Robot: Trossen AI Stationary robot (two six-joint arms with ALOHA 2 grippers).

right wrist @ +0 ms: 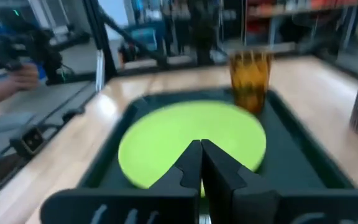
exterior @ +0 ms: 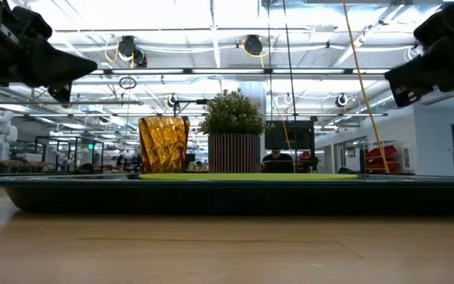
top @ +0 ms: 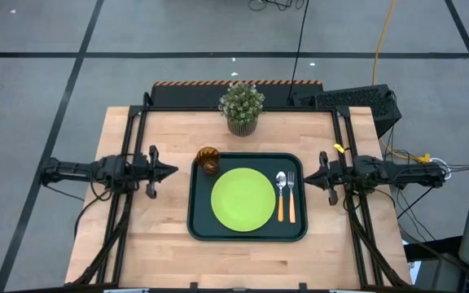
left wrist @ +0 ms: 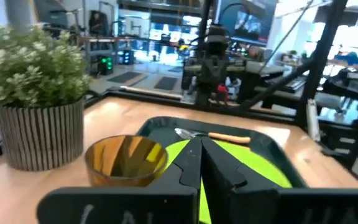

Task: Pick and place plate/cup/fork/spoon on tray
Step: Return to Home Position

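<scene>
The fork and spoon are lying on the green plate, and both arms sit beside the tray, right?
Not quite. The high view shows the fork and spoon on the tray beside the plate, not on it. The left end effector and right end effector do sit beside the tray.

Floor [top: 31, 98]: grey, smooth, crossed by dark lines. Table [top: 161, 260]: light butcher-block wood top. Hazard strip [top: 234, 82]: orange and black, along the table's far edge. Potted plant [top: 241, 108]: small, in a ribbed pot, at the middle of the far edge. Black equipment box [top: 357, 102]: at the far right corner. Yellow cable [top: 383, 32] and black cable [top: 300, 41]: on the floor beyond the table. Ceiling [exterior: 211, 16]: rows of bright strip lights over an open workshop hall. White humanoid figure [exterior: 2, 130]: standing in the hall.
</scene>
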